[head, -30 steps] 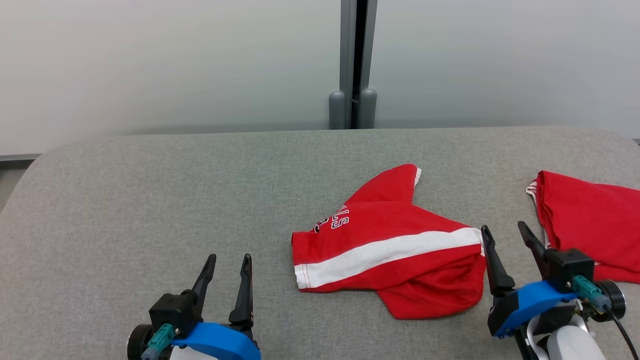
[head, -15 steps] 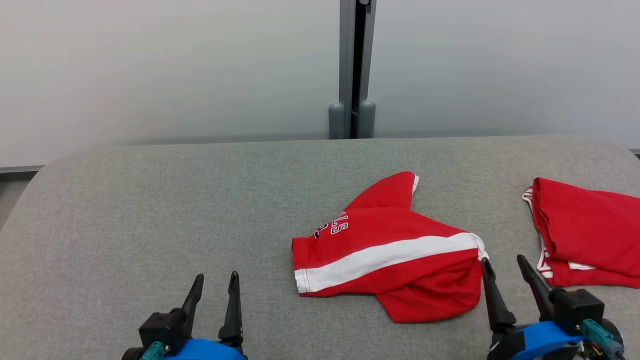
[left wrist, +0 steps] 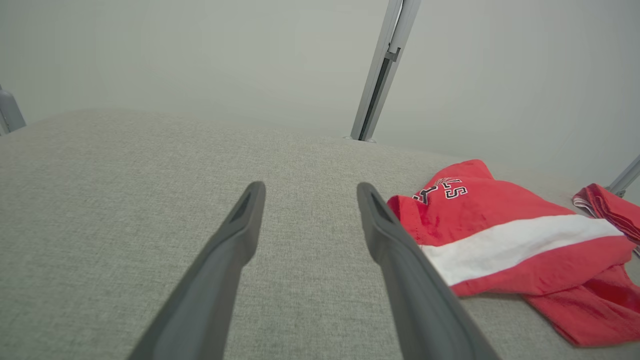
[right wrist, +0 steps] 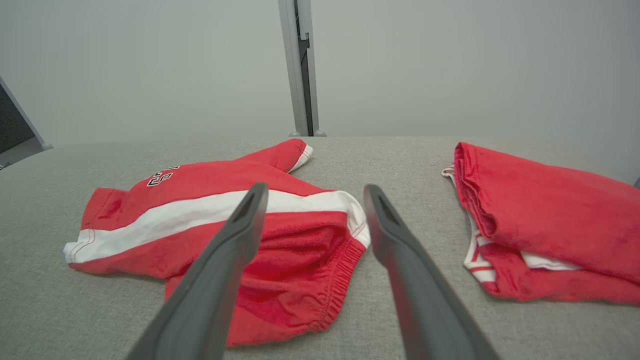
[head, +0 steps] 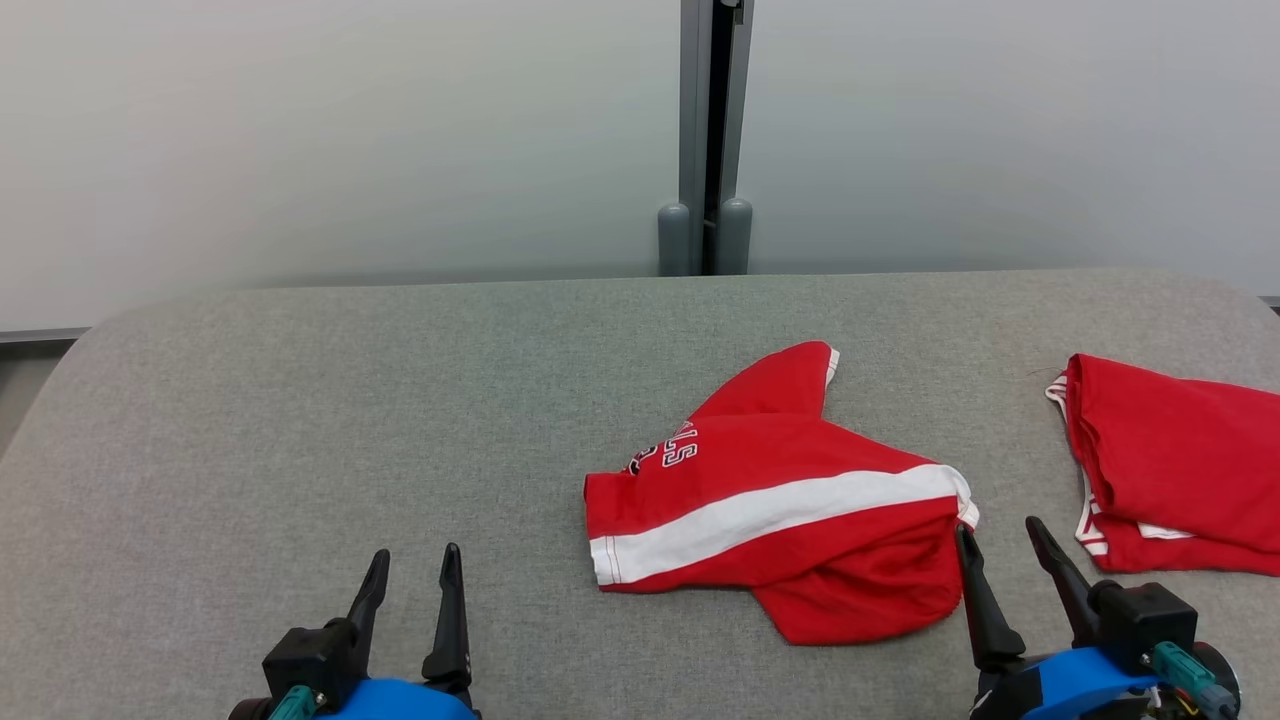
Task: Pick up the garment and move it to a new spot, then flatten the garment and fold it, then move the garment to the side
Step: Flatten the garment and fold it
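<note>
The red garment (head: 770, 500) with a white stripe is lying crumpled on the grey table (head: 300, 400), right of the middle. The right gripper (head: 997, 526) is hovering just beside it, fingers spread, grasping nothing. The left gripper (head: 416, 552) is hanging well apart, also spread and empty.

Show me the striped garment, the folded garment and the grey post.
striped garment (head: 770, 512): head view, on its white stripe.
folded garment (head: 1180, 450): head view, on its red top layer.
post (head: 692, 100): head view, on its left grey rail.
</note>
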Motion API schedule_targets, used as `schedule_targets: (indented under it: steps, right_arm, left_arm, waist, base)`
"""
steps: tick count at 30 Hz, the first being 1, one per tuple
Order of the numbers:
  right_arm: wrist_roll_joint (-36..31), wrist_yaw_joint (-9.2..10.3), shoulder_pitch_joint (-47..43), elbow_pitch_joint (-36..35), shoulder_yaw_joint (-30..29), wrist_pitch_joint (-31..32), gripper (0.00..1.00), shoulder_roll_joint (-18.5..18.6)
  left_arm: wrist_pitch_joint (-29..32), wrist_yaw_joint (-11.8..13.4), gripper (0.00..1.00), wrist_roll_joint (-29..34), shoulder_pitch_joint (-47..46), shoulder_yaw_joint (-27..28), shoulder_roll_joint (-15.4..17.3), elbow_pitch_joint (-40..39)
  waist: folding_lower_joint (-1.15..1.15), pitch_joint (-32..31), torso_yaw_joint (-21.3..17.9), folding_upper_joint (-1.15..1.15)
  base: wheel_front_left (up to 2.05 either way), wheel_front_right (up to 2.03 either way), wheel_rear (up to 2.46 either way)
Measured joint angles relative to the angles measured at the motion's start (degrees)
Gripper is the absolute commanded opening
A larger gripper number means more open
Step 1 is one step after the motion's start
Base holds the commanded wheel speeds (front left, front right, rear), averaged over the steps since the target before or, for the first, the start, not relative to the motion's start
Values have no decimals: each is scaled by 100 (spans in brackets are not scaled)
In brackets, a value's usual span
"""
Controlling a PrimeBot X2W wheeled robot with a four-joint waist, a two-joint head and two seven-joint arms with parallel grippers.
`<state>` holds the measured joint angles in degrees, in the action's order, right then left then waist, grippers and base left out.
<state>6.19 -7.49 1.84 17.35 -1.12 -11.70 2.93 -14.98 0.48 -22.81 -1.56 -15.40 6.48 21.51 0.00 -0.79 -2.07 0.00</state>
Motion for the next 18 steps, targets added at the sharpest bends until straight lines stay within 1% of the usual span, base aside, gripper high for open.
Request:
schedule_targets:
  steps: [10, 14, 15, 18]
  right_arm:
    - [-1, 0, 25, 80, 10, -46, 100, 0]
    - [-16, 0, 27, 60, 18, -47, 100, 0]
    - [-18, 0, 34, 52, 23, -46, 100, 0]
    - [-37, 0, 72, 27, 52, -41, 100, -1]
  left_arm:
    - [-1, 0, 100, 31, 0, 35, 0, -26]
    - [45, -36, 100, 74, -51, -74, -12, -35]
    - [110, -56, 100, 97, -129, -141, -12, -34]
    - [475, -241, 100, 127, -397, -405, -52, 43]
  waist:
    - [0, 37, 2, 0]
    - [0, 106, -17, 0]
    - [0, 137, -25, 0]
    - [0, 247, -75, 0]
  base:
    - [0, 0, 0]
    - [0, 0, 0]
    - [0, 0, 0]
    - [0, 0, 0]
